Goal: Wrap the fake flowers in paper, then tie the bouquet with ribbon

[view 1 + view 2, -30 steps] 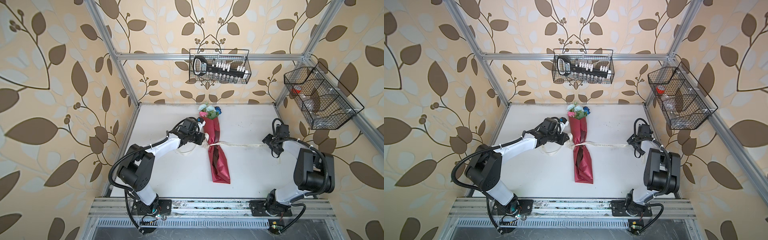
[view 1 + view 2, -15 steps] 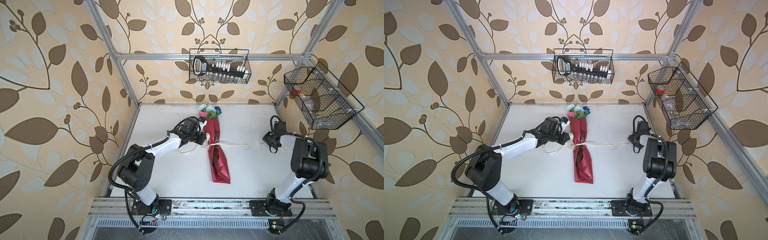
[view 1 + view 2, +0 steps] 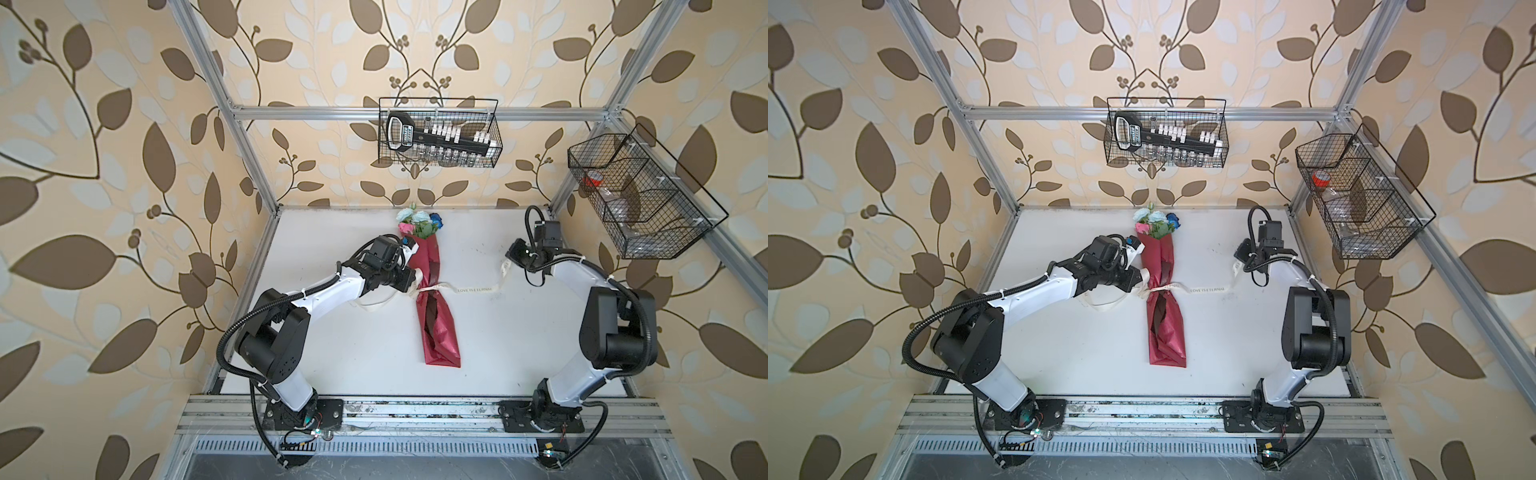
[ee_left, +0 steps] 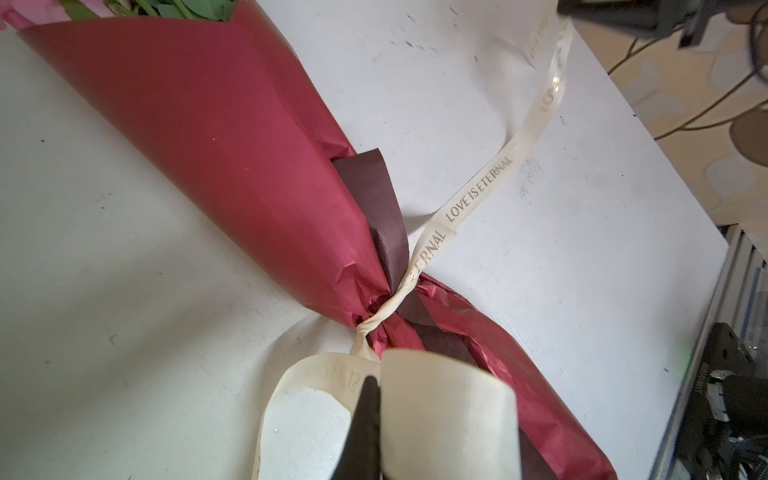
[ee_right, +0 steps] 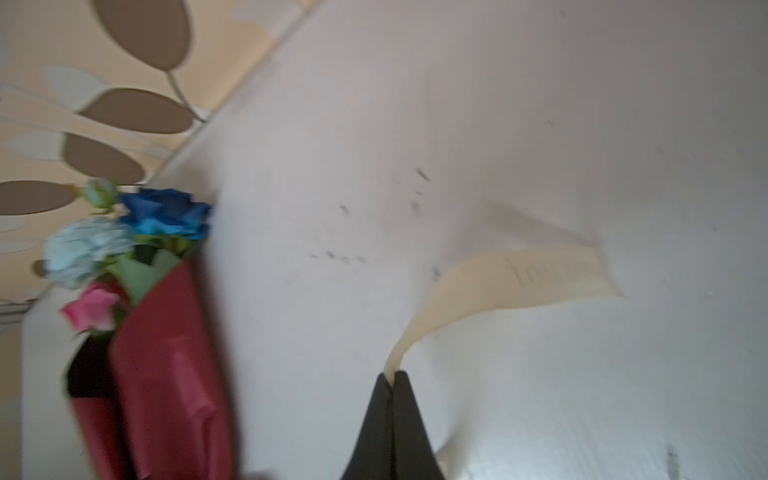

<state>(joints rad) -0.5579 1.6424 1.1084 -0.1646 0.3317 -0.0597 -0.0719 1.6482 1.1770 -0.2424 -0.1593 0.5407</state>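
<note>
Closing just now on the ribbon [image 3: 478,289] end right of centre, the right gripper [image 5: 392,376] joins the left gripper [image 4: 371,380], clamped on the other tail, so bringing the right end left across the bouquet of fake flowers [image 3: 417,220] looks next.

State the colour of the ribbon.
The ribbon is cream with gold lettering; the left wrist view shows it best.

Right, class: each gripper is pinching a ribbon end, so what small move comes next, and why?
Probably carry the right end leftward over the bouquet. The left gripper and right gripper are each shut on the ribbon, which is twisted at the waist of the red wrap yet lies slack; crossing the ends should help tie it around the bouquet.
</note>
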